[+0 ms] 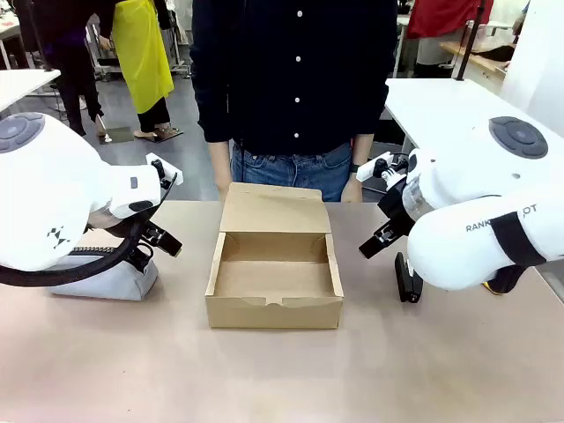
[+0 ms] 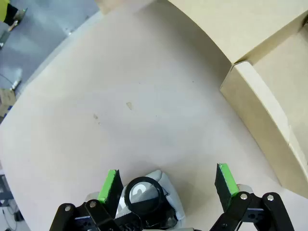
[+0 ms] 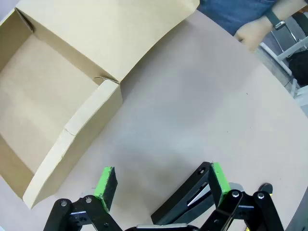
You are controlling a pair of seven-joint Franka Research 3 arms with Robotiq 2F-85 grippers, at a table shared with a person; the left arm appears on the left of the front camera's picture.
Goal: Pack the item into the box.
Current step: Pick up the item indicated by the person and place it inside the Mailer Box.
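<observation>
The brown cardboard box (image 1: pixel 274 280) sits open in the middle of the table, its flap lid folded back toward the person; it holds nothing. The same box (image 3: pixel 53 96) fills the upper left of the right wrist view and its side wall (image 2: pixel 269 125) runs along the right of the left wrist view. A black stapler (image 1: pixel 407 278) lies on the table right of the box, partly behind the right arm. My right gripper (image 3: pixel 161 179) hangs open just above the stapler (image 3: pixel 185 199), apart from it. My left gripper (image 2: pixel 167 179) is open over the table left of the box.
A light-blue zip pouch (image 1: pixel 106 280) lies under the left arm, also seen as a pale pouch (image 2: pixel 161 190) between the left fingers. A person stands at the far edge with a hand (image 3: pixel 255 31) near the table. Something yellow and black (image 1: pixel 500 284) peeks out beneath the right arm.
</observation>
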